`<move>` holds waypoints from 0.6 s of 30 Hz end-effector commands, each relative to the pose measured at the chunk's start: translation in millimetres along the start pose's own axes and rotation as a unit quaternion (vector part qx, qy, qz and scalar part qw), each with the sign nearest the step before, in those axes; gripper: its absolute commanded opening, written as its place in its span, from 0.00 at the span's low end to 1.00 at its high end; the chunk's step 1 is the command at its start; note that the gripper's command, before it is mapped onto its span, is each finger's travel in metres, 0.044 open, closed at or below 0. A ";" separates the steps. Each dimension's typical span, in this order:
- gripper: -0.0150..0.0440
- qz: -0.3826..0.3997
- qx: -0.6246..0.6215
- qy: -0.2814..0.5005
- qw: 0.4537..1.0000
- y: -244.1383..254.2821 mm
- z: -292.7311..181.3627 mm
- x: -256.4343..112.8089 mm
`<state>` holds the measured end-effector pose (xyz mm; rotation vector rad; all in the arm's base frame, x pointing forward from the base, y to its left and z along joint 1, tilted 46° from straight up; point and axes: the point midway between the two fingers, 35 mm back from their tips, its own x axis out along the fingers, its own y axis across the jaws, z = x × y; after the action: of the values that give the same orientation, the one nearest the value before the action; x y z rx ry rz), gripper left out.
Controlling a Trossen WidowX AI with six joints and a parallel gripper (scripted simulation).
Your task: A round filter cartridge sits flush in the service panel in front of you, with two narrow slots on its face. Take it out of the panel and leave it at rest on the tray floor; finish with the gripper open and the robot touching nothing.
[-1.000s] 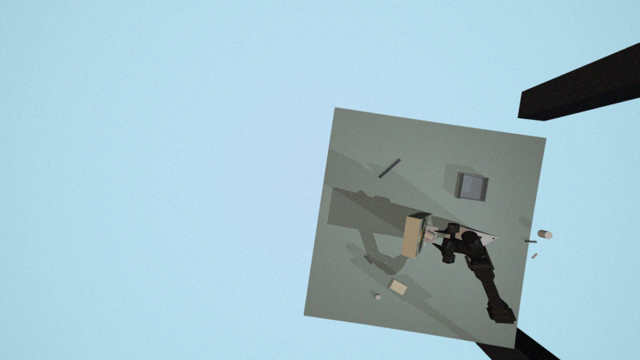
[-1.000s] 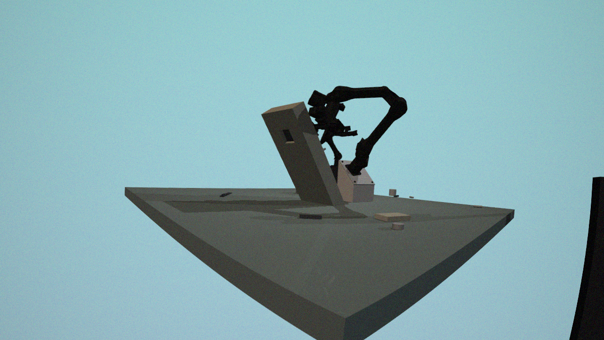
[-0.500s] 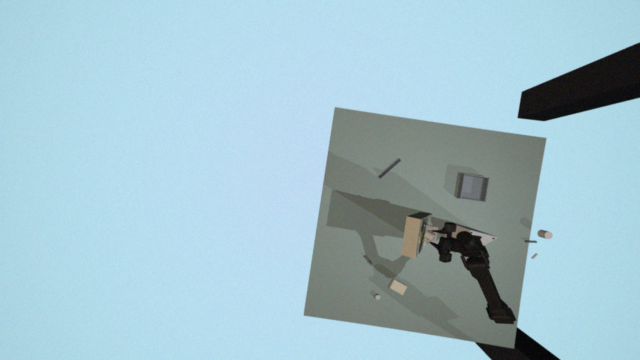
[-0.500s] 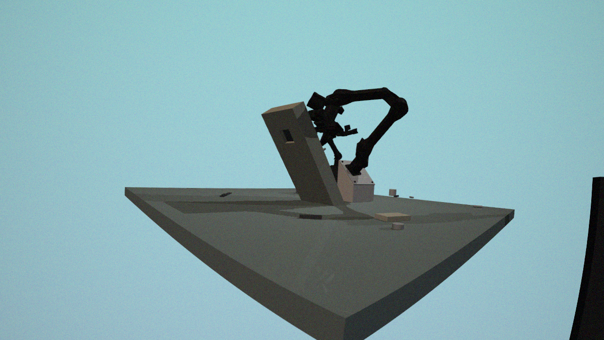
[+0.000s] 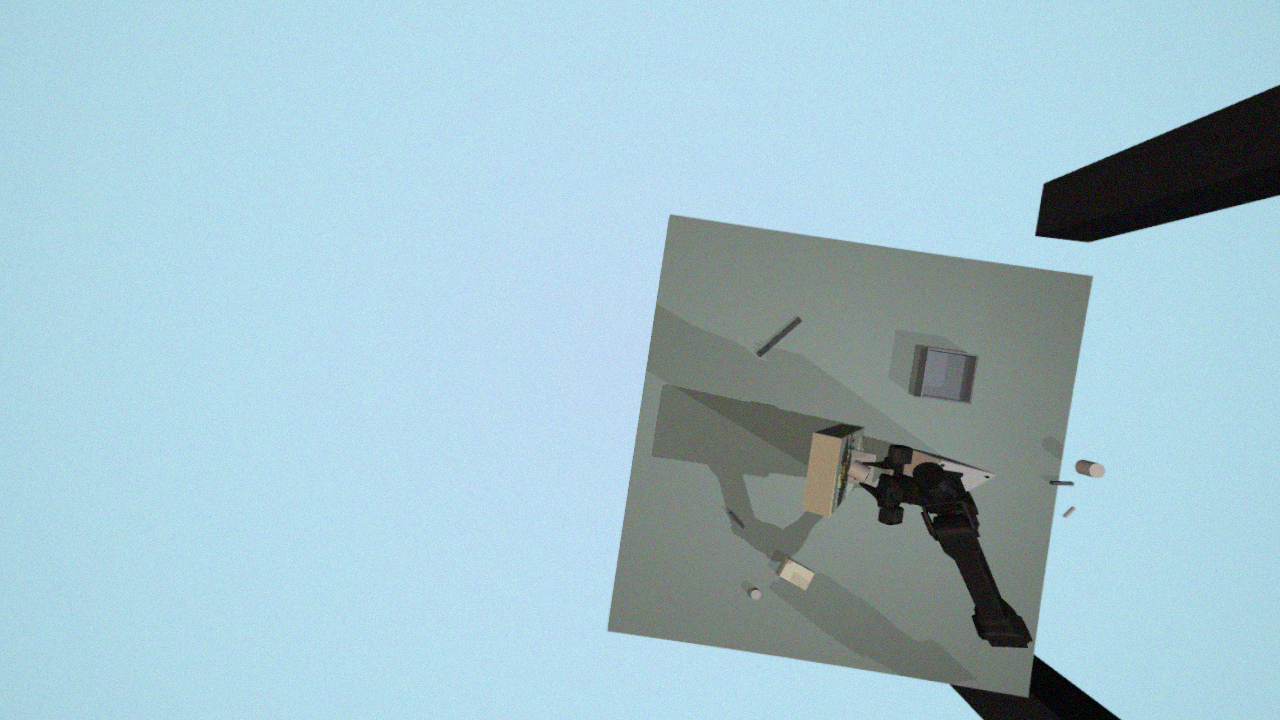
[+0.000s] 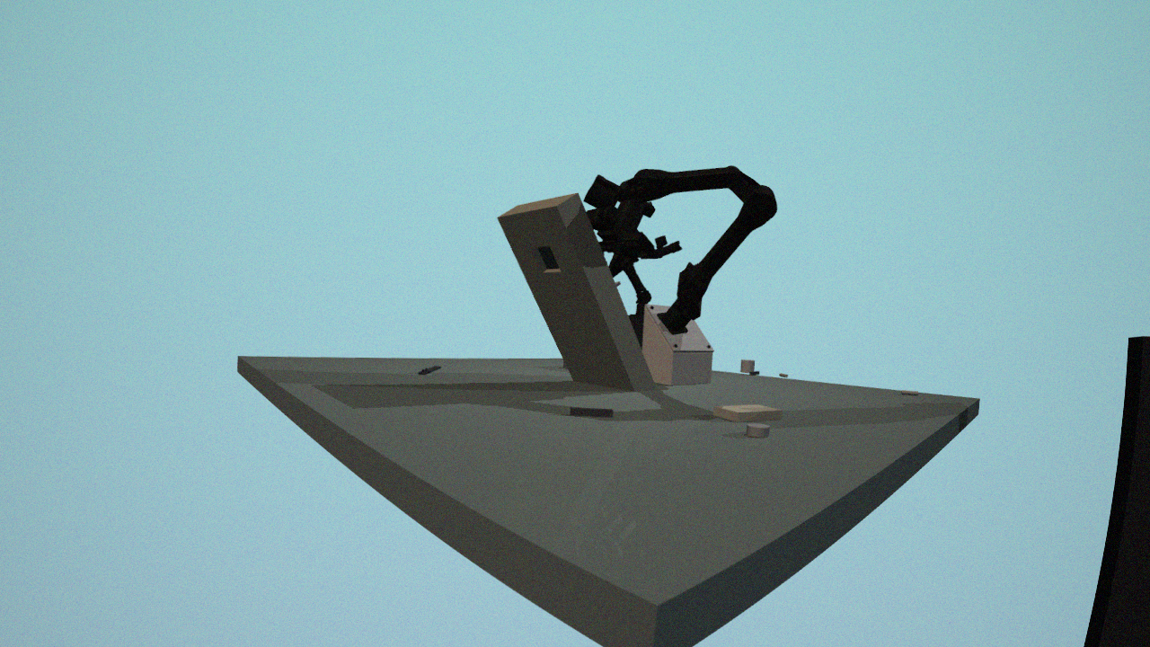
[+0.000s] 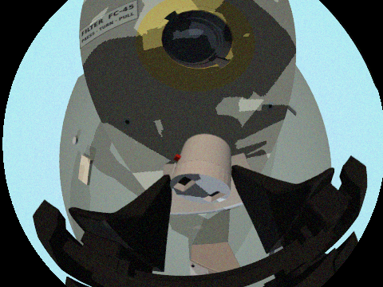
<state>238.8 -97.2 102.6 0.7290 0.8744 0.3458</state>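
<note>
The filter cartridge (image 5: 859, 471) (image 7: 204, 153), a pinkish cylinder with two dark slots on its pale end face, is outside the service panel (image 5: 821, 474) (image 6: 546, 314) (image 7: 120, 76). The panel's round socket (image 7: 197, 37) is empty inside its yellow ring. My gripper (image 5: 865, 476) (image 7: 201, 175) is shut on the cartridge, one finger on each side near the slotted end. A pinkish ledge (image 7: 183, 206) shows below it; whether they touch is unclear. In the exterior view the panel hides the cartridge. The grey open tray (image 5: 917, 371) stands apart from the panel.
A dark bar (image 5: 778, 336) (image 6: 429, 369) lies on the table beyond the panel. A beige block (image 5: 795, 573) (image 6: 747, 412) and a small cylinder (image 5: 755, 593) (image 6: 757, 430) lie on the other side. A pale sloped box (image 6: 679, 366) and a thin black jointed arm (image 6: 637, 283) stand behind the panel.
</note>
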 end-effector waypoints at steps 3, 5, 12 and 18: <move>0.25 -0.001 -0.002 -0.001 1.000 -0.2 14.3 -6.6; 0.25 -0.001 -0.002 -0.001 1.000 -0.2 20.2 -9.4; 0.25 -0.005 0.014 -0.001 1.000 -3.7 24.6 -32.0; 0.25 -0.006 0.035 -0.002 0.999 -5.2 26.5 -62.6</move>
<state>228.4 -137.9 137.5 0.7804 0.8910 0.3128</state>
